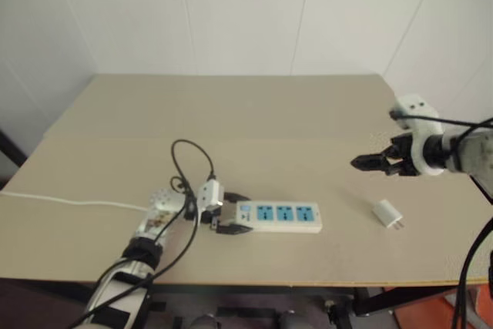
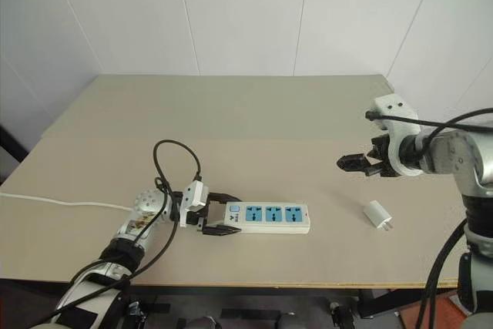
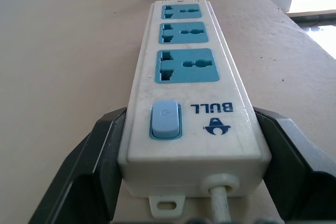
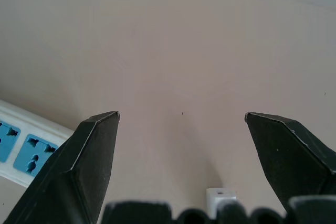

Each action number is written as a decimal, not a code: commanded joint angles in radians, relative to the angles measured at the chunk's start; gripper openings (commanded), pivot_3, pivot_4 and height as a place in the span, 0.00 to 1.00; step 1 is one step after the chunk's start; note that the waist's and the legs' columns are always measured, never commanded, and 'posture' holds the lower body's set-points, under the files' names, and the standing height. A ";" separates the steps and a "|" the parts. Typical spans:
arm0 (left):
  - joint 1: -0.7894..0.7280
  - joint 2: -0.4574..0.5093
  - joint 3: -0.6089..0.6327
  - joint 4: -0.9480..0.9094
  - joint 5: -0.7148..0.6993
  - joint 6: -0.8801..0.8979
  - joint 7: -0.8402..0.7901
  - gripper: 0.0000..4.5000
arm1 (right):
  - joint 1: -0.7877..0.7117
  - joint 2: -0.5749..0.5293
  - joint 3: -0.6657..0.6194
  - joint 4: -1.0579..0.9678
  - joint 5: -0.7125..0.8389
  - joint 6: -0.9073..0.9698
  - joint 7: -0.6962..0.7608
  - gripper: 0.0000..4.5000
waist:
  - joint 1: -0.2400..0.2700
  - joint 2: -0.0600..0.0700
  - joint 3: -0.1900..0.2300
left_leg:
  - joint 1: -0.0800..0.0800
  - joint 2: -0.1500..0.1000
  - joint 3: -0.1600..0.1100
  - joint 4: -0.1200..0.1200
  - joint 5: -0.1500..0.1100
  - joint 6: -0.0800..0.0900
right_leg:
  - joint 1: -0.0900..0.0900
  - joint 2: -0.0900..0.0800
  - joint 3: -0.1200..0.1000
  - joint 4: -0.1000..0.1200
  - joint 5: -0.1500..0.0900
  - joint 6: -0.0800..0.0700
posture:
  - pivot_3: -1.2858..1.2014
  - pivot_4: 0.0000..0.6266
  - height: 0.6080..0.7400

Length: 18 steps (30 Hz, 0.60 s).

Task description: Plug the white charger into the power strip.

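We see one power strip (image 2: 266, 218) lying flat on the tan table (image 2: 231, 113), near its front edge. Its long axis runs left to right across our head view, with the switch end toward the left and the far socket end pointing to the right, toward the charger. It is a long white plastic bar with rounded corners and three blue socket faces in a row. A pale blue rocker switch (image 3: 166, 119) sits near the cord end, beside a printed logo. One white cord (image 1: 69, 203) trails off leftward across the table.

Our left gripper (image 2: 218, 213) is clamped on the switch end of the power strip. Its two black fingers (image 3: 89, 177) press against the two long sides of the strip.

There is one white charger (image 2: 377, 214), a small boxy plastic block, lying on the table to the right of the strip and well apart from it. Its two short metal prongs point right and slightly toward the front edge.

Our right gripper (image 2: 356, 164) hangs above the table, beyond the charger, its tips pointing left. Its two black wedge-shaped fingers (image 4: 89, 161) stand wide apart with nothing between them. The table surface is smooth and matte.
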 commanded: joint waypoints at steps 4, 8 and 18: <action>0.049 -0.006 -0.042 -0.023 0.026 0.021 0.007 0.73 | -0.109 -0.126 0.289 0.077 -0.027 -0.008 0.114 1.00 | 0.000 0.000 0.000 | 0.000 0.000 0.000 0.000 0.000 0.000 | 0.000 0.000 0.000 -0.001 0.000 0.000 | 0.52 0.24 1.00; 0.055 -0.006 -0.042 -0.036 0.025 0.027 0.014 0.73 | -0.173 -0.140 0.413 0.138 -0.038 -0.003 0.202 1.00 | -0.002 0.001 -0.001 | 0.000 0.000 0.001 0.000 0.000 0.000 | -0.001 0.000 0.000 0.000 0.000 0.000 | 0.52 0.24 1.00; 0.068 -0.012 -0.037 -0.067 0.017 0.048 0.037 0.73 | -0.150 -0.120 0.529 0.223 -0.158 -0.146 0.304 1.00 | -0.001 0.002 -0.001 | -0.001 0.000 0.000 0.000 0.000 0.000 | -0.001 0.000 0.000 0.000 0.000 0.000 | 0.52 0.24 1.00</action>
